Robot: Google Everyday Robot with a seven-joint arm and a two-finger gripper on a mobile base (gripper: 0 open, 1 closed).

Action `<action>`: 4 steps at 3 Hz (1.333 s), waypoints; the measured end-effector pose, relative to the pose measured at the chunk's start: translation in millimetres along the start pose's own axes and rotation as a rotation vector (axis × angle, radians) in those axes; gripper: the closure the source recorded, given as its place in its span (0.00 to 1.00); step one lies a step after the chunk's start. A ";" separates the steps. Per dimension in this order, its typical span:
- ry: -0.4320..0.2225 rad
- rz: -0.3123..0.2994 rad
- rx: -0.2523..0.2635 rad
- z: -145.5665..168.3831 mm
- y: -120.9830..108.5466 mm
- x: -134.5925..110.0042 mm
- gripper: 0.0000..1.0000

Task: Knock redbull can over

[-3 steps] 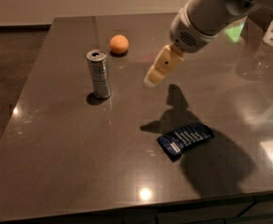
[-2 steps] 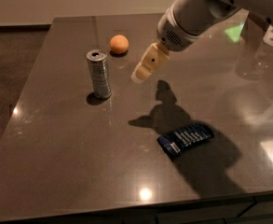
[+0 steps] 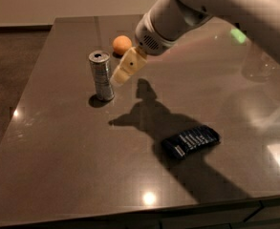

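The redbull can [image 3: 101, 75] stands upright on the worktop [image 3: 58, 151], its long axis vertical and its dark-holed top facing up. It sits in the left rear part of the surface.

My pincer [image 3: 116, 80] hangs just beside the can's right side, at about mid-height, slanting down and to the left from my wrist. Its two cream fingers are wide open, and they hold nothing. I cannot tell whether the tip touches the can's wall.

To the left of the can there is a band of bare worktop before the left edge, with the floor beyond it. In front of the can the surface runs open all the way to the near edge. Behind it and to the right, an orange ball [image 3: 122, 44] rests near the can and close to my wrist. A dark-blue snack packet [image 3: 191, 141] lies flat towards the front right, well apart from the can.

Against the frame a moment ago, my pincer has swung left from open worktop and closed most of the gap to the can. The can, ball and packet lie where they did.
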State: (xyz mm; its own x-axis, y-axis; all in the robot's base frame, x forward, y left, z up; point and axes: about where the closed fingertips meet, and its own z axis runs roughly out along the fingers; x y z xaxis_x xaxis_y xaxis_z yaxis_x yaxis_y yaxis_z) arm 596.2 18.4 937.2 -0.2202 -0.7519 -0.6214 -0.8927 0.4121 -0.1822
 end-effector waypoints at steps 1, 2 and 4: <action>-0.019 -0.014 -0.035 22.1 9.7 -15.1 0.00; -0.052 -0.018 -0.074 38.9 20.5 -28.2 0.00; -0.089 -0.023 -0.127 51.0 32.3 -39.9 0.14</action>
State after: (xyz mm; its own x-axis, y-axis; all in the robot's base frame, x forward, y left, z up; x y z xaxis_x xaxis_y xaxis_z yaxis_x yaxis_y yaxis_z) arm 596.2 88.1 917.2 -0.1683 -0.7097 -0.6841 -0.9410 0.3224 -0.1030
